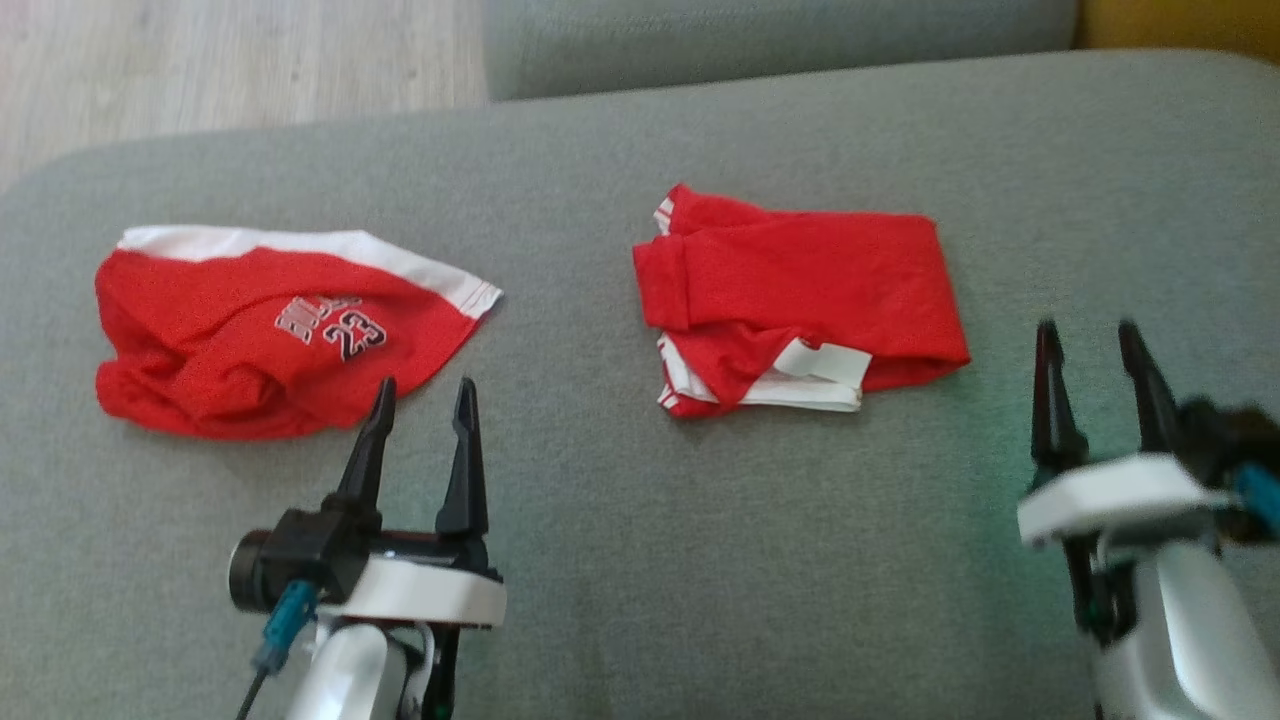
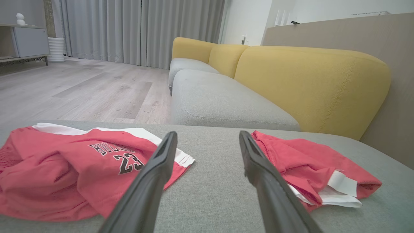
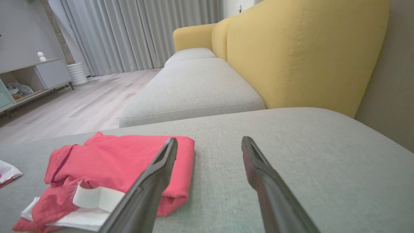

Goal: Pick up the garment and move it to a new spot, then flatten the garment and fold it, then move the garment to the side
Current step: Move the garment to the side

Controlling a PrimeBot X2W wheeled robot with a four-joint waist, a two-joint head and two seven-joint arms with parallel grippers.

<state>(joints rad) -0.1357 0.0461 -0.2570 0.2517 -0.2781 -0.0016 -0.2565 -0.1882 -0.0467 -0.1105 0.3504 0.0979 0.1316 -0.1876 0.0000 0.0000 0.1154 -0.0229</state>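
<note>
Our left gripper point(image 1: 425, 388) hangs nearest us with its fingers spread wide and nothing between them, the tips just at the near edge of the crumpled red garment point(image 1: 250, 340). Our right gripper point(image 1: 1087, 332) is equally wide and empty over the bare grey cushion point(image 1: 640, 540), just beside the right end of the folded red garment point(image 1: 800, 285). The crumpled garment lies at the cushion's left, its white band and the number 23 facing up; the folded one lies mid-cushion, well apart from it. Beyond them we see a second grey seat point(image 1: 780, 40), the wooden floor point(image 1: 230, 60) and a yellow backrest point(image 1: 1180, 25).
</note>
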